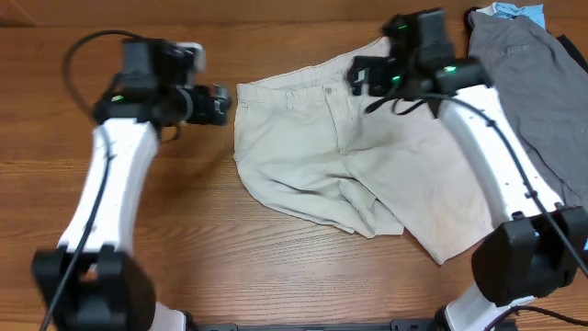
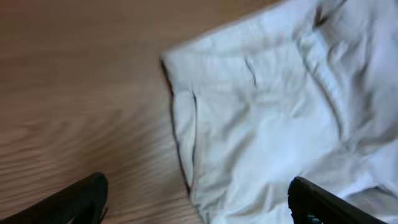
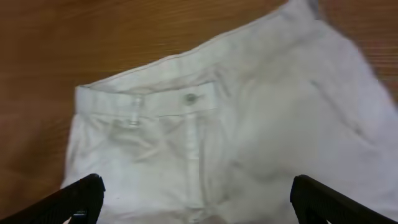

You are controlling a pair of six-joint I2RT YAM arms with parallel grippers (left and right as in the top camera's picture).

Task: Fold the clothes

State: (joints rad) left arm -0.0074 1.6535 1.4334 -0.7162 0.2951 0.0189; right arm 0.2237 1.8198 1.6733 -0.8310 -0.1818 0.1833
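Observation:
Light beige shorts (image 1: 340, 147) lie spread in the middle of the wooden table, waistband toward the far left, legs toward the near right. My left gripper (image 1: 220, 103) hovers open just left of the waistband corner (image 2: 177, 65); its dark fingertips (image 2: 81, 199) straddle the shorts' edge and bare wood. My right gripper (image 1: 361, 75) hangs open above the far waistband, near the button (image 3: 190, 98), with nothing between its fingers (image 3: 323, 199). A dark grey garment (image 1: 533, 83) and a light blue one (image 1: 519, 13) lie at the far right.
The right arm (image 1: 496, 156) crosses over the shorts' right leg. The left arm (image 1: 106, 184) stretches along the table's left side. The grey garment hangs toward the table's right edge.

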